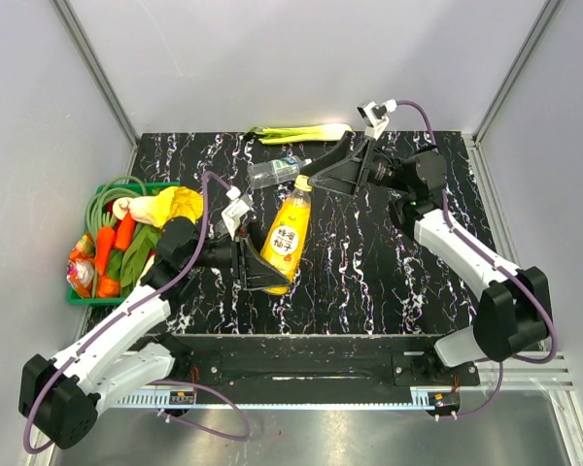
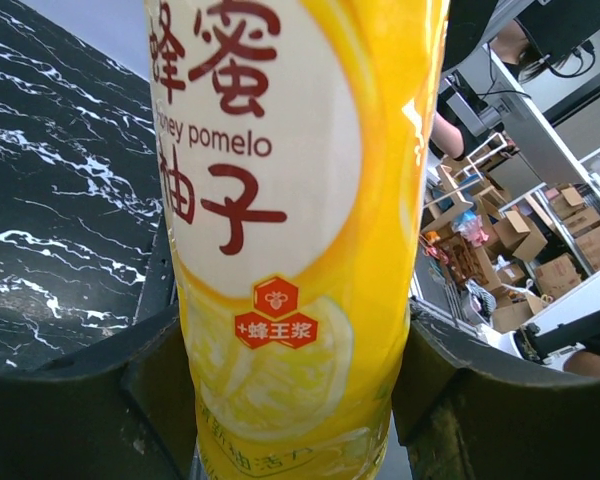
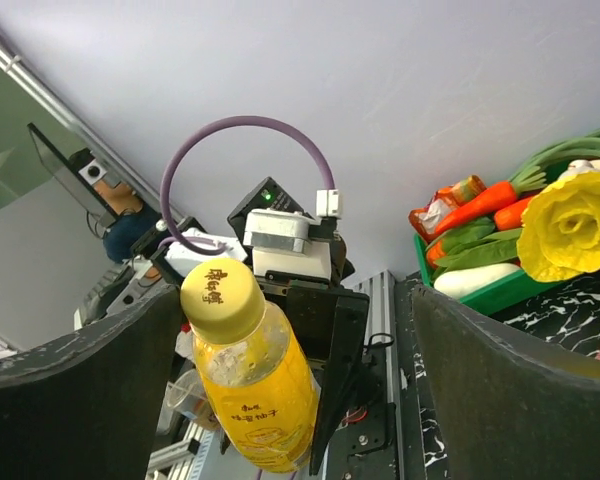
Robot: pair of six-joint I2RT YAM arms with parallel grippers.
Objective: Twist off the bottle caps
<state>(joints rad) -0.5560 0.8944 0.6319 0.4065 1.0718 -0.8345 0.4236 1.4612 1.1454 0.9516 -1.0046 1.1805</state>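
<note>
The left gripper (image 1: 266,264) is partly closed on the lower body of the yellow juice bottle (image 1: 286,231), one finger pressed against each side of the label in the left wrist view. The bottle is held well above the middle of the black marbled bench (image 1: 389,282), its neck pointing toward 12 to 1 o'clock in the top view. Its yellow cap (image 3: 223,295) is on the neck. The right gripper (image 1: 311,181) stands spread wide around that cap. One finger is just beside the cap and the other is well apart, so it grips nothing. A clear bottle (image 1: 275,173) lies on the bench at 10 to 11 o'clock from the cap, close by. A green basket (image 1: 78,298) of vegetables sits at the bench's 9 o'clock edge, and a leek (image 1: 301,133) lies at its 12 o'clock edge.
</note>
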